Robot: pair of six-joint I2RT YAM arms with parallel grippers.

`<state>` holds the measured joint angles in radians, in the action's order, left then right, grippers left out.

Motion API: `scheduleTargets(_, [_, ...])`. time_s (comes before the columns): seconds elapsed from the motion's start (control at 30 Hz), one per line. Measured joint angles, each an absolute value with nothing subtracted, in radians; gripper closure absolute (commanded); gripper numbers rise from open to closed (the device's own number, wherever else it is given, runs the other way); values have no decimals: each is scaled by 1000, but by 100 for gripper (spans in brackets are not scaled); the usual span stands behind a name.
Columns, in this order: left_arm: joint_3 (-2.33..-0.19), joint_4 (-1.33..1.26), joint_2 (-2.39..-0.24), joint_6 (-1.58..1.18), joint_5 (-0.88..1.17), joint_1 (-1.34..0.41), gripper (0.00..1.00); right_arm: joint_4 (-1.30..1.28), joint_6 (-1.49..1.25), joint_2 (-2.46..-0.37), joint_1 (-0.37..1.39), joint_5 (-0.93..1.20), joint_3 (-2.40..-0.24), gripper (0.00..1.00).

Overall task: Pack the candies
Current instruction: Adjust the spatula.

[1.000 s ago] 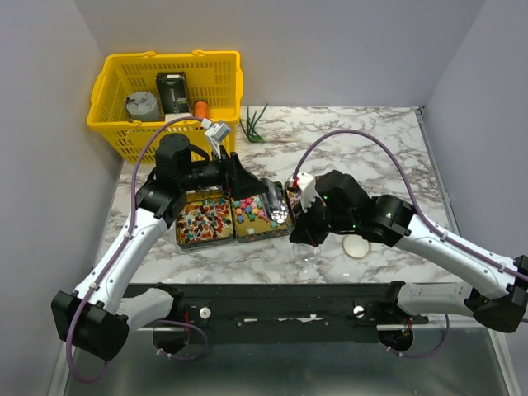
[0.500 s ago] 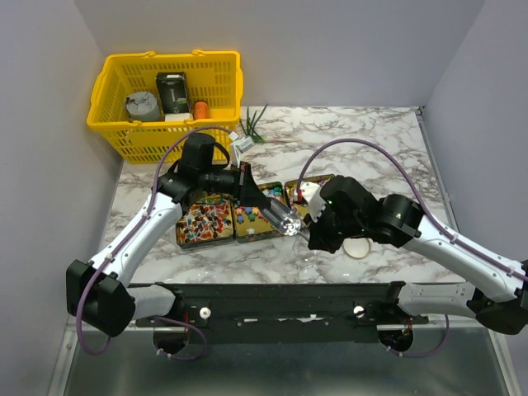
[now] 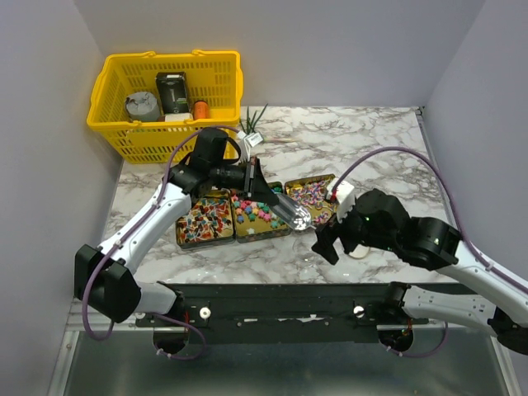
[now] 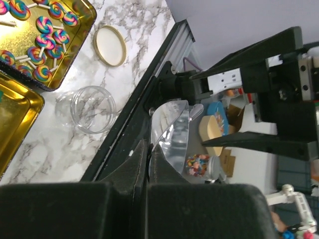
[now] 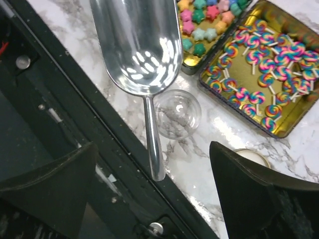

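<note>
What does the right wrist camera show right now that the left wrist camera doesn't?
Only the right wrist view shows the star candies; both views show the right claw, which is open and holds nothing. Only the left wrist view shows the left claw shut on the metal scoop. Both views show the scoop, the clear glass jar, the swirl lollipops and the round lid.

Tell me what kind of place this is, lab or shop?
Probably a lab test cell: marble-pattern tabletop boxed in by plain grey walls, black mounting rail along the near edge, yellow basket of props.
</note>
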<state>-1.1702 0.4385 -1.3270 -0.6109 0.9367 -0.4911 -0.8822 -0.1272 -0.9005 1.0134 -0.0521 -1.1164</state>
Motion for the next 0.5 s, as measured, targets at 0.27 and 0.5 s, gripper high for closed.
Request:
scheduleTargets(0.27, [-1207, 463, -1361, -745, 922, -491, 100, -802, -104, -785, 1013, -177, -1019, 26])
scheduleTargets(0.5, [-1215, 487, -1376, -786, 921, -491, 100, -749, -61, -820, 1013, -179, -1019, 39])
